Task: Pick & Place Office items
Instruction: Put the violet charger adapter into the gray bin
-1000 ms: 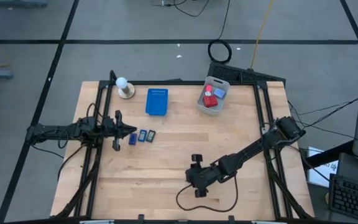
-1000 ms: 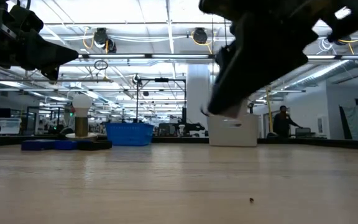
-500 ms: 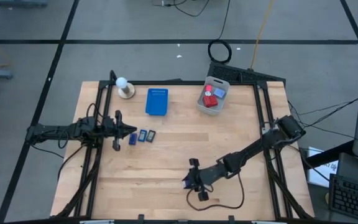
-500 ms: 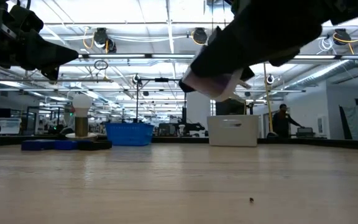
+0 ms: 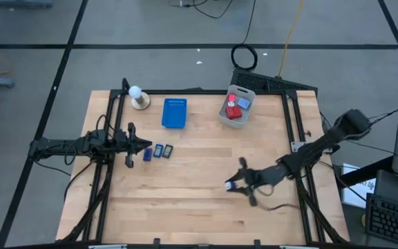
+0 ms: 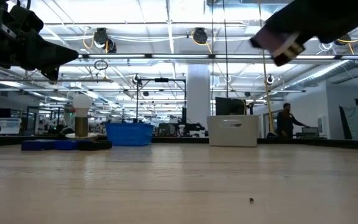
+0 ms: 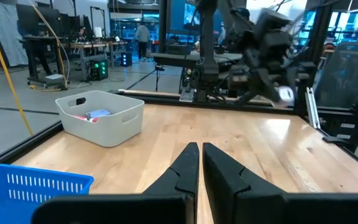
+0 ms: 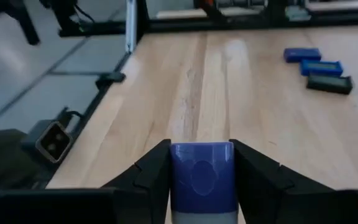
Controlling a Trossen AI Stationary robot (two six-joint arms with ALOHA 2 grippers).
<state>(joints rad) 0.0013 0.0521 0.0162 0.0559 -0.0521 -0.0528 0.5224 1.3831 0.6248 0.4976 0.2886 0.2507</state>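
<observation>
Right gripper (image 8: 201, 163) clamped a blue block (image 8: 202, 176) between its fingers, three rectangles (image 8: 319, 67) well ahead; left gripper (image 7: 200, 163) nearly shut, empty.

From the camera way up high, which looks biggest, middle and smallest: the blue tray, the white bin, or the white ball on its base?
1. White bin and blue tray: biggest and middle, in that order.
2. White ball on its base: clearly smallest.
</observation>
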